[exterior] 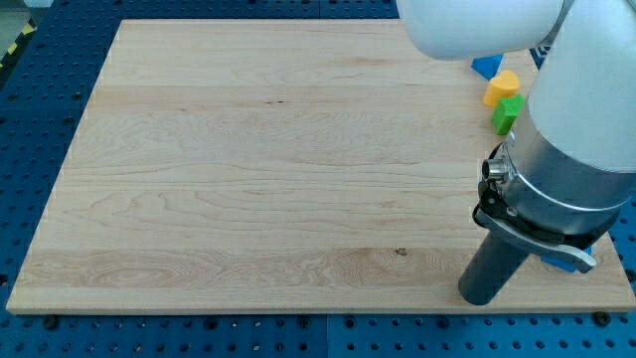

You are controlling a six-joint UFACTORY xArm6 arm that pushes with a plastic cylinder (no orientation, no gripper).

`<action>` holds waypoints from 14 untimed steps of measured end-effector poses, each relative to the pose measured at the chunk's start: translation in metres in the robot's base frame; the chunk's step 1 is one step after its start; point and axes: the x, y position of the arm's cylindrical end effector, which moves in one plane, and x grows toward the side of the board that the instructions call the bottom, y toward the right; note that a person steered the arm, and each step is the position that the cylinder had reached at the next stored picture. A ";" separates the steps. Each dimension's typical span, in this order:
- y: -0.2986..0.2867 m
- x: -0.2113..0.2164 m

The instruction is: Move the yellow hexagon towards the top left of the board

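Note:
A yellow block [502, 87] lies near the board's right edge toward the view's top. A blue block [486, 66] sits just above it and a green block [507, 113] just below it; the three are close together. My tip [481, 296] rests on the wooden board [258, 169] near the bottom right corner, well below the green block and apart from all blocks. The arm's white and grey body hides the board's top right area.
The board lies on a blue perforated table [40, 119]. The board's bottom edge runs close under my tip. A blue piece [562, 262] shows under the arm's clamp at the right.

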 end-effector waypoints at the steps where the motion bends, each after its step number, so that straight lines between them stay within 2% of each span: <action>1: 0.000 0.000; 6: 0.013 0.004; 8: 0.160 0.002; 9: 0.171 -0.010; 10: 0.172 -0.072; 11: 0.172 -0.115; 12: 0.171 -0.116; 14: 0.113 -0.132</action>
